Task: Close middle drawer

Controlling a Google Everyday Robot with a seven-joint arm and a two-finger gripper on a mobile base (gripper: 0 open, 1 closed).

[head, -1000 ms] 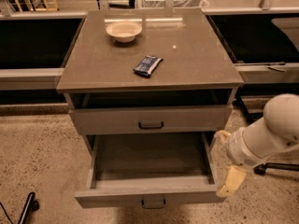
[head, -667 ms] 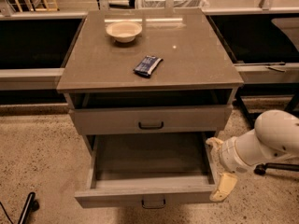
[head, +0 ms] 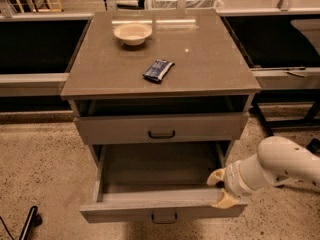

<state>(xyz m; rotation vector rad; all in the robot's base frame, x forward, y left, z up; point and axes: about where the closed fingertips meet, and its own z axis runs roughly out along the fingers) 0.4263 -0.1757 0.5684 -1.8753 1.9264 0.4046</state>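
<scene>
Middle drawer (head: pixel 150 207) stands pulled far out, low at the cabinet front. In the last second the gripper (head: pixel 220 188) has swung in from the right to the drawer's right front corner. Its fingers are spread, apparently straddling the front panel. The drawer has not moved, so the push is probably about to begin. Count: two drawer fronts visible, including the upper drawer (head: pixel 115 130); one bowl (head: pixel 132 33); one dark packet (head: pixel 158 70).

cabinet top (head: pixel 210 59) | bowl (head: pixel 132 33): back-left on it | dark packet (head: pixel 158 70): near centre | gripper (head: pixel 221 188): below top, front-right
</scene>
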